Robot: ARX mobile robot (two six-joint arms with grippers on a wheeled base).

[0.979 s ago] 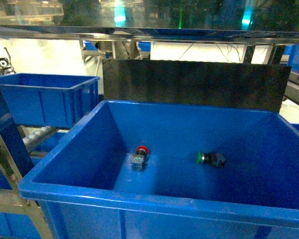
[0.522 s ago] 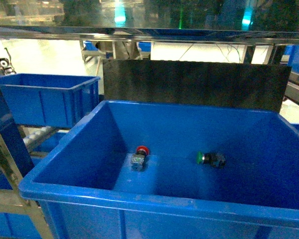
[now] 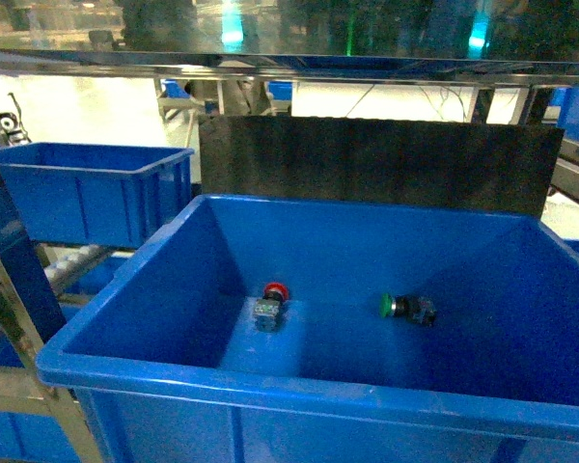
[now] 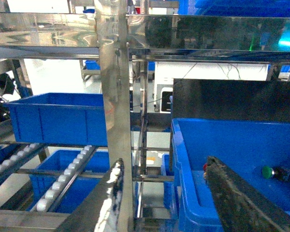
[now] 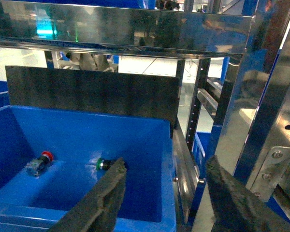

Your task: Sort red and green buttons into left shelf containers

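I see two buttons lying on the floor of the big blue bin point(image 3: 125, 289) right in front of me. The red button point(image 3: 271, 302) sits near the left inner wall. The green button point(image 3: 406, 308) lies on its side, a bit to the right, well apart from the red one. Neither one is picked up yet.

My left gripper point(image 4: 164, 198) is about half open and holds nothing. It hangs outside the bin, close to a shiny metal post point(image 4: 113, 96). My right gripper point(image 5: 164, 198) is partly open too, also holding nothing, and it hangs above the bin's near right corner.

The bins I think I must fill are off to the left: one blue bin on the shelf point(image 3: 92, 188) and another one lower down under the rollers point(image 4: 67, 169).

Here is what worries me. The big bin is deep and its walls slope, so an arm reaching down could bump the thick rim. The red button is so close to the wall that one finger may not fit beside it. The buttons are small and the green one could roll away if I nudge it. Moving left, my arm could hit the metal post. I could also drop a button between the bins, or mix up which colour goes where.
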